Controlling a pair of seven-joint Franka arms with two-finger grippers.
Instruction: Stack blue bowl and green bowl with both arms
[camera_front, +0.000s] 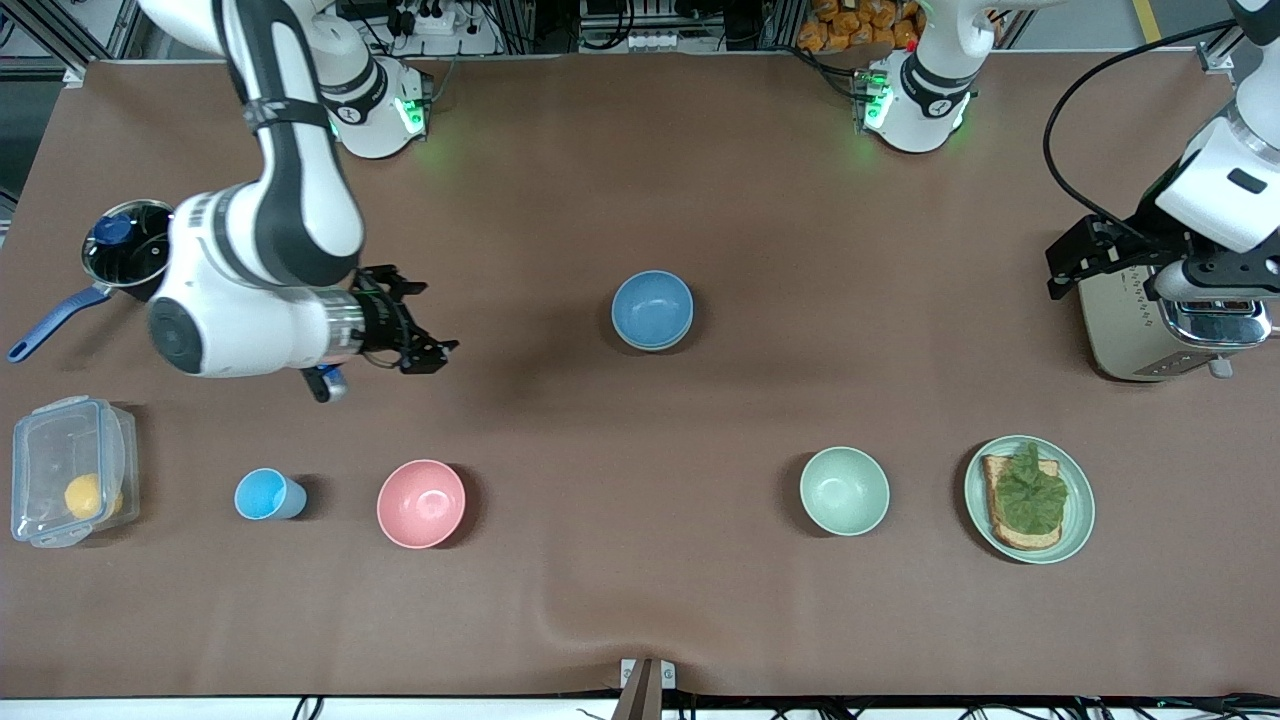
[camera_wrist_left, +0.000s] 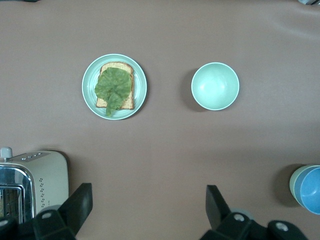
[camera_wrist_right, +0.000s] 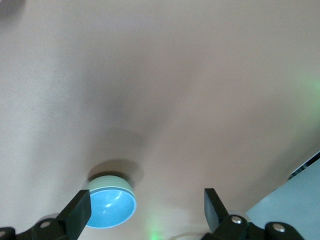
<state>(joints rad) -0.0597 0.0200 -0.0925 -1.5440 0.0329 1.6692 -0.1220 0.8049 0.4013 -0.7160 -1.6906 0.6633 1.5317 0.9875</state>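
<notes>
The blue bowl (camera_front: 652, 308) sits nested inside the pale green bowl at the table's middle. Both show in the right wrist view, blue (camera_wrist_right: 110, 211) inside green (camera_wrist_right: 107, 184), and at the edge of the left wrist view, blue (camera_wrist_left: 311, 189) inside green (camera_wrist_left: 294, 181). My right gripper (camera_front: 430, 318) is open and empty, over bare table toward the right arm's end, apart from the stack; its own view (camera_wrist_right: 146, 210) shows the jaws wide. My left gripper (camera_front: 1062, 272) is open and empty, up beside the toaster; its own view (camera_wrist_left: 148, 205) shows bare table between the jaws.
A second, mintier green bowl (camera_front: 844, 490) and a green plate with toast and lettuce (camera_front: 1080, 510) lie near the front camera. A pink bowl (camera_front: 421, 503), light-blue cup (camera_front: 268, 494), clear box (camera_front: 68, 470), pot (camera_front: 125, 245) and toaster (camera_front: 1160, 335) also stand on the table.
</notes>
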